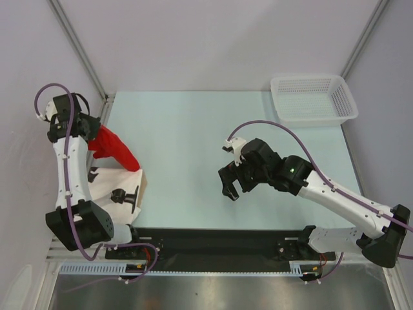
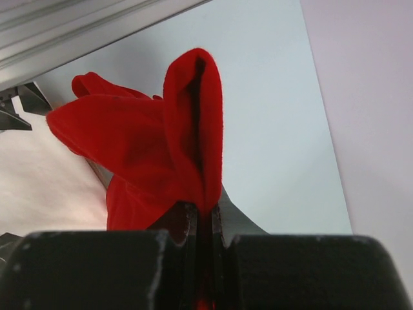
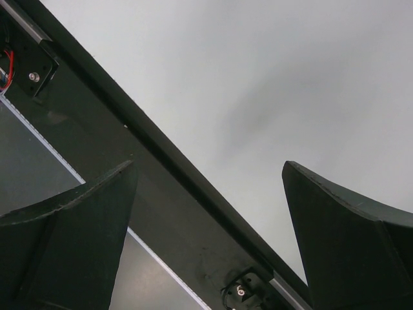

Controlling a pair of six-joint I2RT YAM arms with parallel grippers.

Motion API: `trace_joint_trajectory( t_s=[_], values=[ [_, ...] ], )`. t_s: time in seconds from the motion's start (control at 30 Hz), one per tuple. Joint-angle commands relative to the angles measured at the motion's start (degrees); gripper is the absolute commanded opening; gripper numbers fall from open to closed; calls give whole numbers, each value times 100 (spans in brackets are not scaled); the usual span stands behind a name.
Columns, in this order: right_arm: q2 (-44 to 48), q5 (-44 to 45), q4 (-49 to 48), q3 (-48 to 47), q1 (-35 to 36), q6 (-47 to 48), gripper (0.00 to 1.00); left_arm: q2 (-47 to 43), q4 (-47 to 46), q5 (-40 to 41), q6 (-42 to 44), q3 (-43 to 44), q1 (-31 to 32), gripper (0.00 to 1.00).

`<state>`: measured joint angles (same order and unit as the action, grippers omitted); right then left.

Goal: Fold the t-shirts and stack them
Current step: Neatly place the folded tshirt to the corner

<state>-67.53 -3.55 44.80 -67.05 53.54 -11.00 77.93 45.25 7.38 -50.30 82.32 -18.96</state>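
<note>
The right pincer hovers wide and empty over the table near its front, well apart from the work. At the table's left edge the left pincer is clamped narrow on a fold of the t-shirt, which hangs as a bunched red wad, its low end by a pale pile on the table's front left corner (mostly over the table proper, as far as I can tell). Likely trouble: that thin pinch slipping, or the wad dropping off the side if released here. Bunched so, it won't spread flat one-handed. The basket sits at the far right corner.
</note>
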Motion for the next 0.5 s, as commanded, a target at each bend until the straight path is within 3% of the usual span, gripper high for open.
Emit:
trace_joint_trajectory(
  t_s=[0.0, 0.23, 0.47],
  values=[
    [20, -5, -59, -45, 51, -77, 100, 21, -333, -122, -261, -128, -55, 0],
    [12, -58, -129, -1, 51, -121, 100, -506, -412, 9, -279, -823, -55, 0],
    [55, -40, -76, -19, 60, -86, 100, -902, 9, 536, 414, -964, -73, 0]
  ],
)
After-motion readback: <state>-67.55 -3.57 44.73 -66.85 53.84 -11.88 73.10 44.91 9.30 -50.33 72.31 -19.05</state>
